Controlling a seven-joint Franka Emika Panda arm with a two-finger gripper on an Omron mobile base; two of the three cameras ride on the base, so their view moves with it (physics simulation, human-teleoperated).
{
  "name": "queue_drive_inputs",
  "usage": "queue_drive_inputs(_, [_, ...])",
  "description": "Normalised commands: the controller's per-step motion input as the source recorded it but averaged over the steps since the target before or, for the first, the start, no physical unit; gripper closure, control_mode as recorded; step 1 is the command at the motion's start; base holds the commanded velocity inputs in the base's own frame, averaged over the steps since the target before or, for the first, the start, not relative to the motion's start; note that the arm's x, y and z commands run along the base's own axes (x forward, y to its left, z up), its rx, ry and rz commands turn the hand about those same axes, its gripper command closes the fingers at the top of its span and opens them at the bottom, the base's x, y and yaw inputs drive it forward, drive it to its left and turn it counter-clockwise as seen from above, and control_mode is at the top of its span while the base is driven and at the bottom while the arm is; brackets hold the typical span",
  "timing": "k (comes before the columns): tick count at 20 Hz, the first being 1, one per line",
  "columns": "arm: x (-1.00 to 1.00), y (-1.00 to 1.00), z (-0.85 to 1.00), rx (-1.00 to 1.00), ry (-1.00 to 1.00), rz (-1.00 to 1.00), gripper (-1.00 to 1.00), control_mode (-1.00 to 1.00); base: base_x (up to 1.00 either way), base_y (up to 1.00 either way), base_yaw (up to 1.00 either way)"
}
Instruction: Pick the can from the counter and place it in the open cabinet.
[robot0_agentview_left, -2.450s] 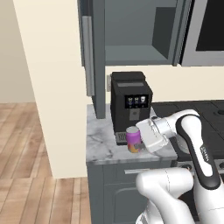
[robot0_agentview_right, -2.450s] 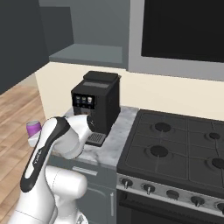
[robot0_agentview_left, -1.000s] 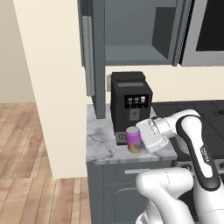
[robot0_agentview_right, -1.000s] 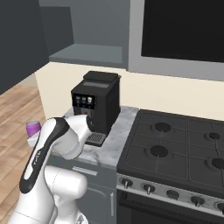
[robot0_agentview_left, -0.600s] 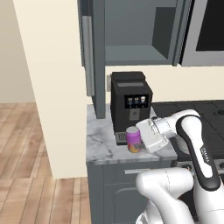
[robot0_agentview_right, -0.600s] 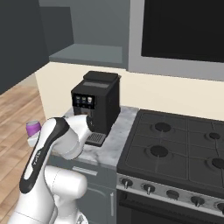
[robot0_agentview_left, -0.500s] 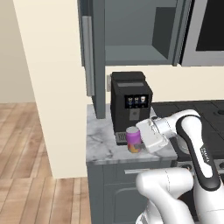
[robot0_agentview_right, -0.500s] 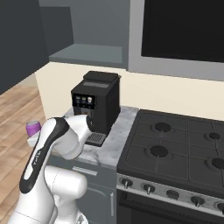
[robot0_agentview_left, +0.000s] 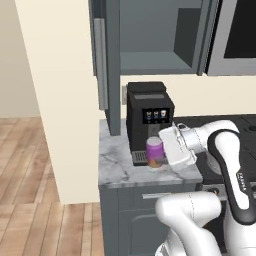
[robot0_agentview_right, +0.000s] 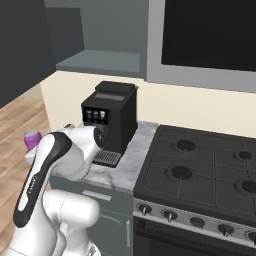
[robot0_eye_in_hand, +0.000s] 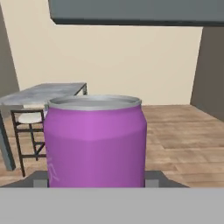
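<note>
The can has shifted a little since the earlier frames: the end effector (robot0_agentview_left: 161, 150) stays clamped on the can (robot0_agentview_left: 154, 151), held upright just in front of the coffee machine (robot0_agentview_left: 148, 117), low over the small marble worktop (robot0_agentview_left: 120, 167). The open cabinet (robot0_agentview_left: 150, 62) sits directly above. A straight lift could knock the can against the machine's top or the shelf's front edge, twisting it out of the grip.

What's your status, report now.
Gripper shut on can, held upright beside the coffee machine. Cabinet open above, shelf bare. Machine stands under the shelf's edge.
</note>
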Motion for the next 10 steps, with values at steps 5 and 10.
queue_drive_inputs(5, [-0.17,0.00,0.61,-0.02,-0.02,-0.25,1.00,-1.00,0.00,0.00,0.00])
queue_drive_inputs(10, [-0.09,-0.07,0.62,-0.01,0.04,-0.26,1.00,-1.00,0.00,0.00,0.00])
